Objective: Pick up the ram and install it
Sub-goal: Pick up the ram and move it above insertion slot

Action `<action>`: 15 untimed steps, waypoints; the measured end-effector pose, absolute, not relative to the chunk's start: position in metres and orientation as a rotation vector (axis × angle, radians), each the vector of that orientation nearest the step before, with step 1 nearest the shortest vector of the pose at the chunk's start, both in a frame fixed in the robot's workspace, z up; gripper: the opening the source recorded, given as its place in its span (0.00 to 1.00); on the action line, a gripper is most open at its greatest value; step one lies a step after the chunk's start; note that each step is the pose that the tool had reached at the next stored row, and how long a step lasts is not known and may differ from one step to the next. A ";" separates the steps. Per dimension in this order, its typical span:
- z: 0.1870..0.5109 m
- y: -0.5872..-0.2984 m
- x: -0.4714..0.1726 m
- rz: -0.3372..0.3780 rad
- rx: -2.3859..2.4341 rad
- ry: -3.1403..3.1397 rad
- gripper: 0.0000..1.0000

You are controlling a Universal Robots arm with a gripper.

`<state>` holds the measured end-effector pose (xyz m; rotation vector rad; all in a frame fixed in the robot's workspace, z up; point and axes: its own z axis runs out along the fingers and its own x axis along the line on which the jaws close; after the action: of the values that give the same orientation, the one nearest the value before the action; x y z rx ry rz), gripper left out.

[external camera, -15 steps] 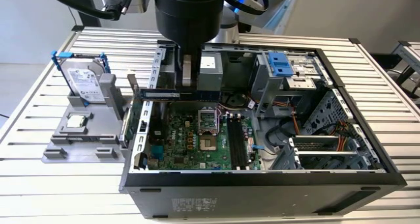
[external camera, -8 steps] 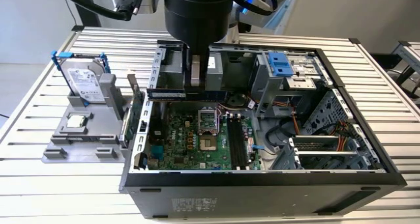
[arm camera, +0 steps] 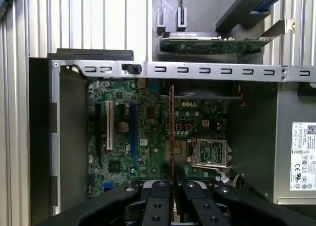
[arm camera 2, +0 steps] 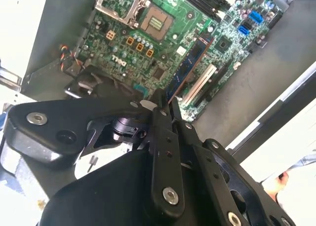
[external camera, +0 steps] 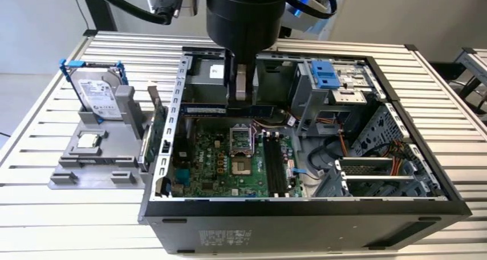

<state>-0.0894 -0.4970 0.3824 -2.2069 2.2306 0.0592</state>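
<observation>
Inside the open case (external camera: 304,217), over the motherboard (external camera: 228,163): one ram (external camera: 204,109), a dark blue stick, held level and seemingly clear of the board. Your pincer (external camera: 242,102) is clamped on its middle. On the bench (external camera: 45,226), to the exterior view's left: green card (external camera: 158,135), upright; hard drive (external camera: 97,93), blue frame.

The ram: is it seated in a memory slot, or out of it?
Out. The gripper has its jaws shut on the ram above the motherboard, crosswise to the empty black memory slots.
</observation>
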 end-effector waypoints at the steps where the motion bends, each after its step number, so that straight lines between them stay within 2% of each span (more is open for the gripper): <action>1: 0.382 -0.497 -0.087 0.059 -2.207 2.231 0.00; 15: 0.382 -0.497 -0.055 0.062 -2.208 2.232 0.00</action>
<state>-0.0553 -0.4971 0.3824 -2.2081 2.2317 0.0618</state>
